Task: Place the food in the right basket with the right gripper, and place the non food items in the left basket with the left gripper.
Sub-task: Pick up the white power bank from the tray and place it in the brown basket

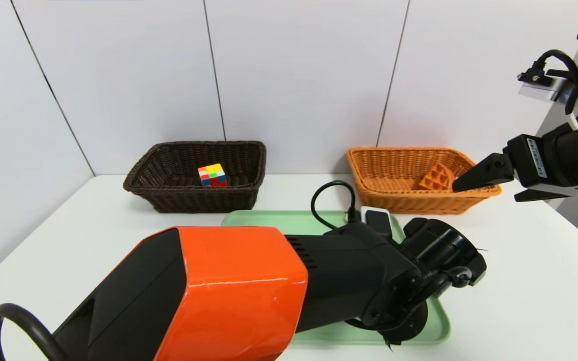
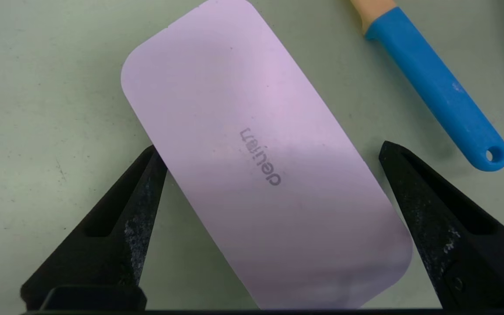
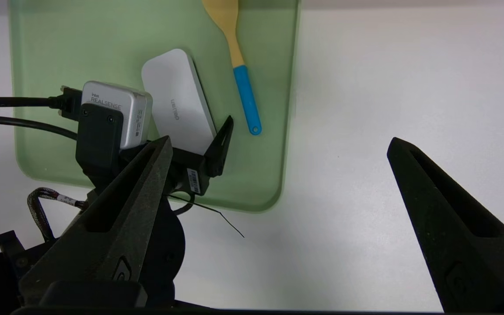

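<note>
I had the left gripper point(image 2: 269, 153) low over the green tray point(image 3: 37, 87) with jaws wide apart on both sides of the white case point(image 2: 252, 144), not yet closed, because this non-food item belonged in the dark basket point(image 1: 168, 195), while the right gripper point(image 1: 489, 183) waited open near the orange basket point(image 1: 384, 193), where the waffle point(image 1: 435, 178) already lay.

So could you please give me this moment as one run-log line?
left end effector: open, straddling white case on green tray | right end effector: open, raised, idle | cube: dark basket

A green tray point(image 1: 269, 220) (pale) on a white table point(image 1: 520, 281).
</note>
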`<state>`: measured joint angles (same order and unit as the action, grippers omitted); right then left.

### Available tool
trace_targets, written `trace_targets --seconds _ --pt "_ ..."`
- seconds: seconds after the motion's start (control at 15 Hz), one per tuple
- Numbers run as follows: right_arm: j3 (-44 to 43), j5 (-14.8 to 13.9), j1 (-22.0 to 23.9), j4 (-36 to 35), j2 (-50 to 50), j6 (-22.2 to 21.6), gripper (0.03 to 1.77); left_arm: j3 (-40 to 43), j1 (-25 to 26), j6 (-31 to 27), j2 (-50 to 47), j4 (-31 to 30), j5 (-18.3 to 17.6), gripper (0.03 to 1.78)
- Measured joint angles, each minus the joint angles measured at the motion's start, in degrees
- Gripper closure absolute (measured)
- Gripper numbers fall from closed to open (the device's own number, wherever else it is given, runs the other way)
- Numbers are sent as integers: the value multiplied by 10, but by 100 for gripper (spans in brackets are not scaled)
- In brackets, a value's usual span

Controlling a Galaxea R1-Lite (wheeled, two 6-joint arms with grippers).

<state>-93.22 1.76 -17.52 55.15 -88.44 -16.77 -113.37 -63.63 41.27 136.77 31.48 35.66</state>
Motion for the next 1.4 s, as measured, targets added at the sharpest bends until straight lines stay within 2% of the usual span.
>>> trace_targets --seconds 0.2,0.27,0.33,0.67,1.07,1.2,1.4 --pt "0 0 0 0 0 0 10 0 0 -1 1 0 -1 60" --pt "0 0 0 0 0 0 10 0 0 -1 1 0 -1 72" --pt "0 0 0 0 0 0 10 0 0 -2 1 0 -1 77" --pt "0 0 0 0 0 0 10 0 3 -2 -2 8 -1 78" --pt "0 0 0 0 3 -1 10 1 26 -16 -44 46 0 78" --pt "0 0 1 -1 4 -1 10 3 41 -25 -68 67 -1 78" --pt "0 0 4 -1 4 -1 10 4 91 -57 -118 111 -3 78"
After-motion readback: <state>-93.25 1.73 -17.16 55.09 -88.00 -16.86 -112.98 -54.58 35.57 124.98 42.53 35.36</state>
